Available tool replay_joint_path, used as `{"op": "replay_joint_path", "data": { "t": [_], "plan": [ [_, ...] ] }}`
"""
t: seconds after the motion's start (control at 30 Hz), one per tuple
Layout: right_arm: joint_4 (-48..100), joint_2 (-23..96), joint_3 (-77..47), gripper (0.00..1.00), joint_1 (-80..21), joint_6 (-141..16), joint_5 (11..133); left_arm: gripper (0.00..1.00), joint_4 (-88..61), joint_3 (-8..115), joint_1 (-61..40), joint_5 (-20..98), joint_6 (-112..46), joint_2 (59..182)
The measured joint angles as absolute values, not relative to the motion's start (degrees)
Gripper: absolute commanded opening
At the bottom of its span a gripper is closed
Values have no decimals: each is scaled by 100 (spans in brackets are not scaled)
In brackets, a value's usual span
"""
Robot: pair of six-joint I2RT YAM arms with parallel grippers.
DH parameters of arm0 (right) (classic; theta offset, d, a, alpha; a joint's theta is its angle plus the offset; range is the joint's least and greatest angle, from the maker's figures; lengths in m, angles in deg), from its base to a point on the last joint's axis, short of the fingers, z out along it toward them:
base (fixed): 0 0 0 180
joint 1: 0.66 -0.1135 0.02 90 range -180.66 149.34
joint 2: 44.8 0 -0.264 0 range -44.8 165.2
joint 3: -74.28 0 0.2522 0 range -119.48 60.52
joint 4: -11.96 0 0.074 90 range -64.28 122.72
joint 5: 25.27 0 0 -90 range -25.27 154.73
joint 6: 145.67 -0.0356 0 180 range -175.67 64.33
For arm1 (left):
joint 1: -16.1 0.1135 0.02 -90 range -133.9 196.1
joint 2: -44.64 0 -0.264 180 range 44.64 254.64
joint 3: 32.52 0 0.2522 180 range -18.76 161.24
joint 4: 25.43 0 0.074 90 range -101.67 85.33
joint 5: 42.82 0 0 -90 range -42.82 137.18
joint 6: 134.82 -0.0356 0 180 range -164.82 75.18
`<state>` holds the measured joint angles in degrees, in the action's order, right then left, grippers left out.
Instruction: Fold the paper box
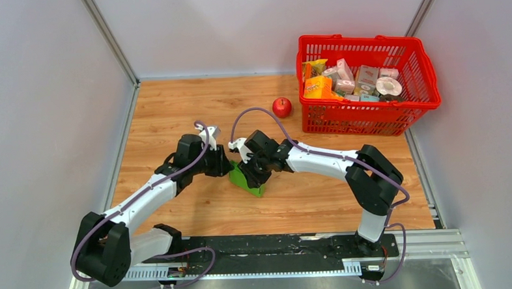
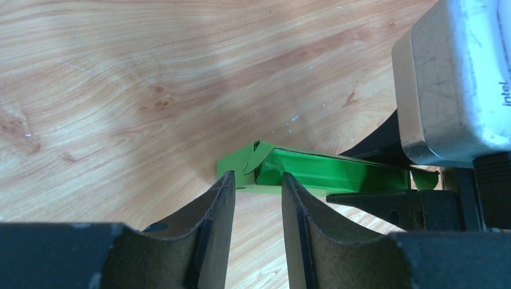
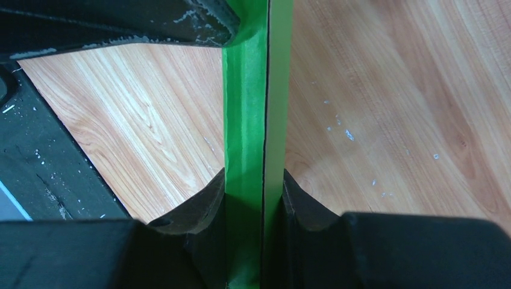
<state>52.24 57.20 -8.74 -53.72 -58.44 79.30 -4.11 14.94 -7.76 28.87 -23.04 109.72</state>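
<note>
The paper box point(image 1: 248, 181) is a bright green cardboard blank, part folded into a narrow sleeve, at the middle of the wooden table. My right gripper point(image 3: 253, 177) is shut on it, with the green walls point(image 3: 256, 120) held between both fingers. In the top view the right gripper point(image 1: 253, 170) reaches onto the box from the right. My left gripper point(image 2: 257, 179) is open, and bare wood shows between its fingers. Its tips sit just at the box's open end point(image 2: 313, 171), where a small flap point(image 2: 250, 161) curls outward. In the top view the left gripper point(image 1: 223, 164) meets the box from the left.
A red apple point(image 1: 282, 107) lies behind the box. A red basket point(image 1: 370, 121) of small printed packages stands at the back right. White walls close in the table on the left, back and right. The right wrist camera housing point(image 2: 458, 78) hangs close over the box.
</note>
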Motion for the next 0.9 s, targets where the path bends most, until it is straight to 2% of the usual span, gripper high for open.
{"op": "replay_joint_path", "data": {
  "t": [0.17, 0.3, 0.5, 0.6, 0.67, 0.73, 0.8, 0.9],
  "plan": [
    [5213, 5720, -869, 8, -5374, -5844, 7943, 43, -422, 1592, -778, 2994, -2309, 11090],
    [5191, 5720, -869, 8, -5374, -5844, 7945, 39, -429, 1745, -778, 3062, -2309, 11228],
    [5189, 5720, -869, 8, -5374, -5844, 7939, 23, -473, 1804, -778, 3047, -2302, 11344],
    [5180, 5720, -869, 8, -5374, -5844, 7895, 18, -470, 1804, -783, 3014, -2309, 11350],
    [5185, 5722, -869, 8, -5380, -5844, 7851, 19, -466, 1804, -800, 3012, -2311, 11348],
    [5189, 5735, -874, 8, -5407, -5844, 7803, 31, -431, 1806, -835, 3038, -2322, 11331],
    [5198, 5777, -889, 8, -5450, -5842, 7766, 36, -346, 1813, -863, 3090, -2352, 11298],
    [5180, 5820, -917, 8, -5501, -5842, 7722, 37, -258, 1861, -903, 3158, -2376, 11254]
  ]
}}
